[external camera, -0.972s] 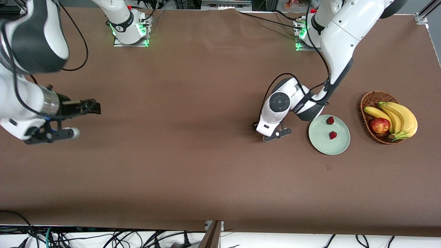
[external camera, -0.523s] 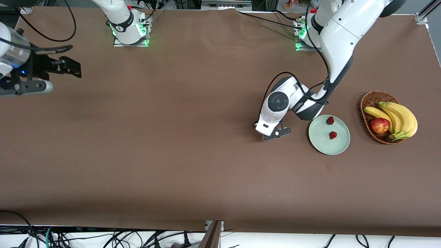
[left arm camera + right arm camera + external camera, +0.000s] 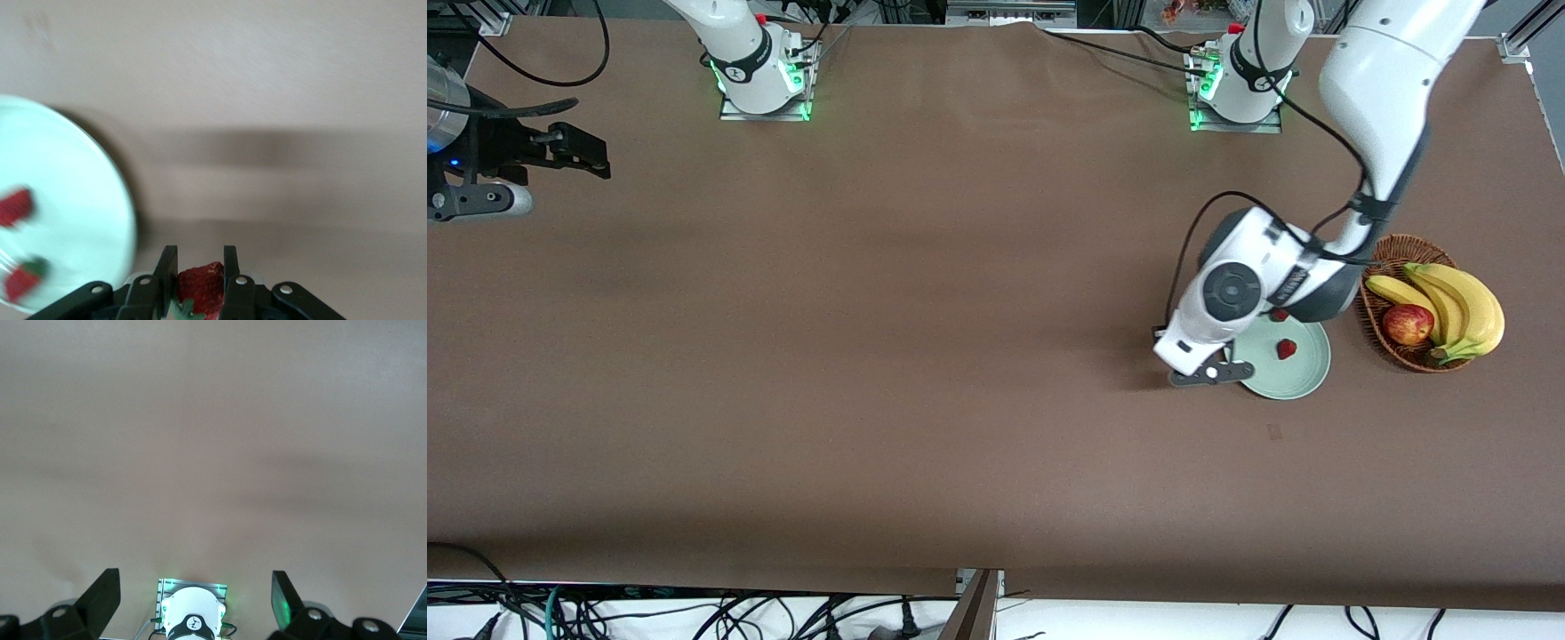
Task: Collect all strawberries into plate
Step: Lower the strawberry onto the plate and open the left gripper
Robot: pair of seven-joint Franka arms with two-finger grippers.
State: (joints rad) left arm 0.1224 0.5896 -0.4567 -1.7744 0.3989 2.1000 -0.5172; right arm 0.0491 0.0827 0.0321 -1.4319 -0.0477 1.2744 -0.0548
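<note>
My left gripper (image 3: 1188,357) is shut on a strawberry (image 3: 200,288) with a green top and holds it over the table, just beside the rim of the mint-green plate (image 3: 1303,371) toward the right arm's end. Two strawberries lie on the plate: one (image 3: 1286,348) in plain sight and one (image 3: 1279,314) partly hidden under the left arm. In the left wrist view the plate (image 3: 73,193) and both berries (image 3: 15,207) (image 3: 24,280) show blurred. My right gripper (image 3: 594,164) is open and empty, raised over the right arm's end of the table; it also shows in the right wrist view (image 3: 195,585).
A brown wicker basket (image 3: 1385,256) with bananas (image 3: 1463,304) and a red-yellow apple (image 3: 1408,324) stands beside the plate toward the left arm's end. The right arm's base (image 3: 193,621) shows in the right wrist view. Brown cloth covers the table.
My left gripper has moved with the strawberry toward the plate and now covers part of its rim. The right arm has lifted and drawn back toward its end of the table.
</note>
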